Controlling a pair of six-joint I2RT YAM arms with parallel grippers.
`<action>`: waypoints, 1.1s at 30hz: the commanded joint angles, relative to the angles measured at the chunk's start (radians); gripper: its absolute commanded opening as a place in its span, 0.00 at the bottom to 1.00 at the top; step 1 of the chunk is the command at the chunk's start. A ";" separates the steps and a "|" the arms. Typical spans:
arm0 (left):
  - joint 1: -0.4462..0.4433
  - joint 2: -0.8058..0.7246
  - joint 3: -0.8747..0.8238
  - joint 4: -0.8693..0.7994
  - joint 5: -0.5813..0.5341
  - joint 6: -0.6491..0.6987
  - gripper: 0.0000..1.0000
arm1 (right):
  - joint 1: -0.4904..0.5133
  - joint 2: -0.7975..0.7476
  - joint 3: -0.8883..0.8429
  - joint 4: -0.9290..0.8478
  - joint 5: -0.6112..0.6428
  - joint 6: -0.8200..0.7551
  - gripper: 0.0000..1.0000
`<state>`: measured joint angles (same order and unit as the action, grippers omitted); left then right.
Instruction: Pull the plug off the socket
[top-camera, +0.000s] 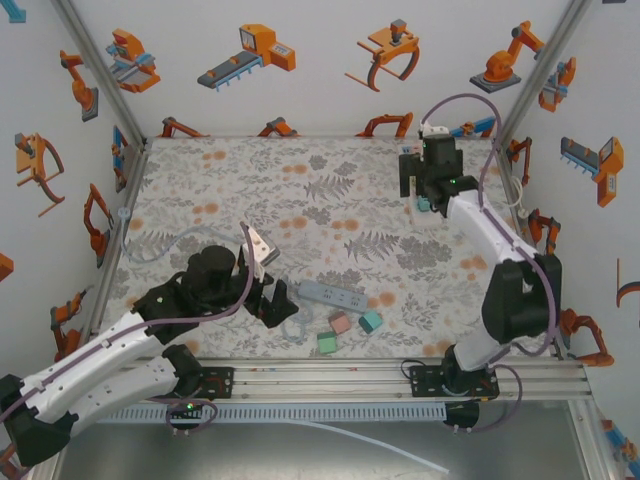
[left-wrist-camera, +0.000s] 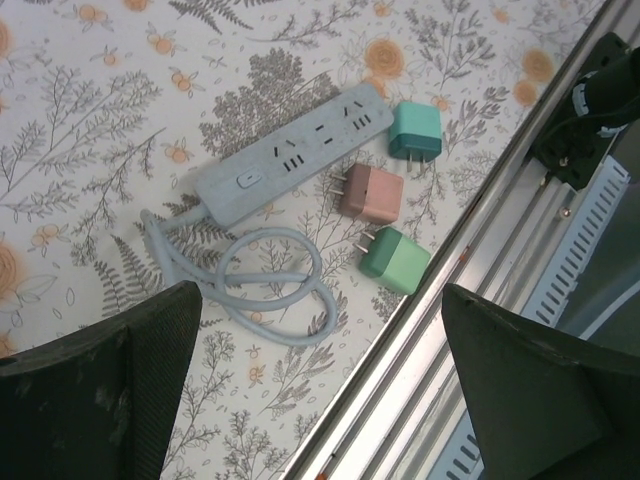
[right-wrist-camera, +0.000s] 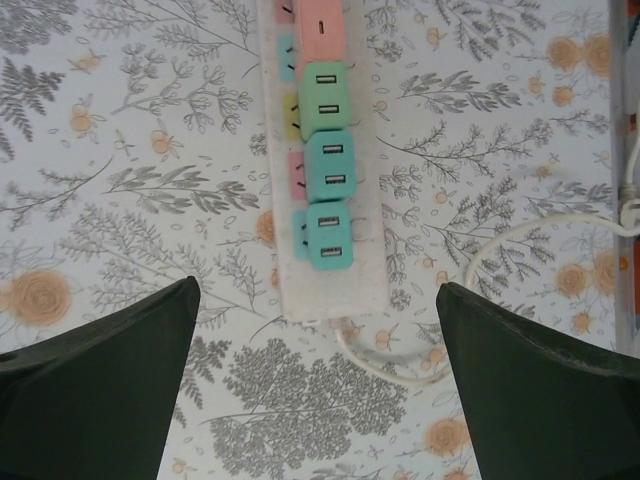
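Observation:
A white socket strip lies on the flowered mat with a row of plugs in it: a pink plug, a green one and two teal ones. My right gripper hovers open just off the strip's cable end, with nothing between its fingers. From above, the right gripper is at the back right over that strip. My left gripper is open and holds nothing, near a blue-grey strip at the front.
Three loose plugs lie beside the blue-grey strip: teal, pink and green. Its cable loops on the mat. The metal rail runs along the table's near edge. A white cable curls right of the white strip.

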<state>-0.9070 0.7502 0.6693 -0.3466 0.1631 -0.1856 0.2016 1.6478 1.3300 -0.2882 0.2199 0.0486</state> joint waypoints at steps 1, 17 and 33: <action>-0.008 -0.005 -0.005 -0.040 -0.030 -0.046 0.97 | -0.041 0.111 0.088 -0.098 -0.122 -0.035 0.92; -0.015 -0.057 -0.021 -0.056 -0.070 -0.065 0.97 | -0.090 0.428 0.224 -0.162 -0.179 -0.062 0.95; -0.015 -0.042 -0.040 -0.029 -0.109 -0.054 0.97 | -0.079 0.390 0.202 -0.163 -0.336 -0.156 0.56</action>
<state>-0.9161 0.7216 0.6437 -0.3893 0.0753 -0.2352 0.1127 2.0785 1.5368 -0.4477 0.0006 -0.0517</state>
